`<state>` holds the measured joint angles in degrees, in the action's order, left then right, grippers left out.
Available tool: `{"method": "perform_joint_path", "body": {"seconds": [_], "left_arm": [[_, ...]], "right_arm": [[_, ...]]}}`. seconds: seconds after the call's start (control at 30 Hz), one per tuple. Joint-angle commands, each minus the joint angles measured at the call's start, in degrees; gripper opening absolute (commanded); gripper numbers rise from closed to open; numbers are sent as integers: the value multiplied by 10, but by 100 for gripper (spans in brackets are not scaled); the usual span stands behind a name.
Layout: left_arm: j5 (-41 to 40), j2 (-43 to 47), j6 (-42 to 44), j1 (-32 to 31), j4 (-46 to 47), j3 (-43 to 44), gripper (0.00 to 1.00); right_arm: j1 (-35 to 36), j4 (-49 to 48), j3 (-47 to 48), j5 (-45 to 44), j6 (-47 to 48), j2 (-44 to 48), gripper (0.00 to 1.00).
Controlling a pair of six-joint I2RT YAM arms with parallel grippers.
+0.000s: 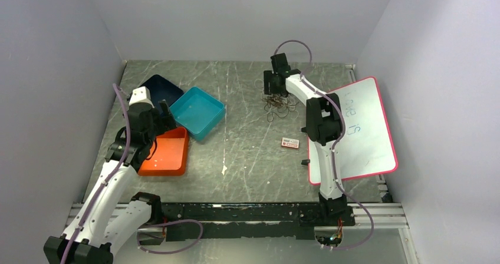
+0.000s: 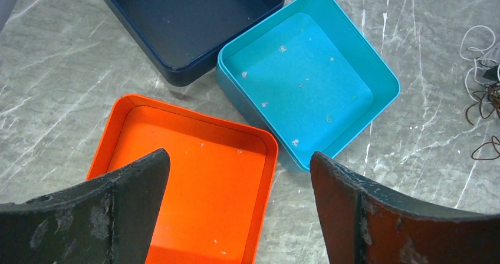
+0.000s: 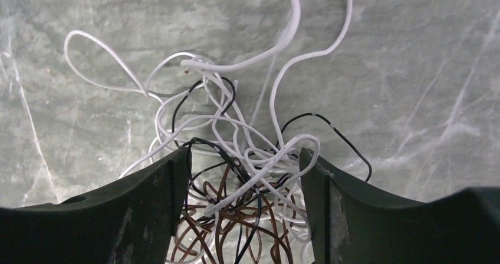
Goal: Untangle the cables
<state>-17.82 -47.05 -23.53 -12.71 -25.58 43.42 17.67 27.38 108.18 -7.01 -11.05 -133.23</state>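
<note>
Right gripper (image 3: 243,153), jaws partly apart, straddles the cables (image 3: 253,181), a tangle on the tabletop (image 1: 247,134) directly below and between its fingers, seemingly not yet pinched, while the left gripper (image 2: 239,157), wide, hangs well apart over an orange tray (image 2: 194,175).

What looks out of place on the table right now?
The whiteboard lies askew at the right, seemingly overhanging the edge of the table. A small red-and-white box sits loose mid-table. White specks dot the teal tray. The cables are one tangle, white and dark strands mixed.
</note>
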Motion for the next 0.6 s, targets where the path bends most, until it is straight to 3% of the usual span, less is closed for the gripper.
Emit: {"method": "perform_joint_path", "body": {"seconds": [0.0,0.33,0.57], "left_arm": [[-6,0,7,-4,2,15,93],[4,-7,8,-4,7,16,92],[13,-10,10,-4,12,15,92]], "right_arm": [[16,15,-24,8,23,19,69],[69,10,-171,58,36,120,54],[147,9,-255,73,66,203,52]]}}
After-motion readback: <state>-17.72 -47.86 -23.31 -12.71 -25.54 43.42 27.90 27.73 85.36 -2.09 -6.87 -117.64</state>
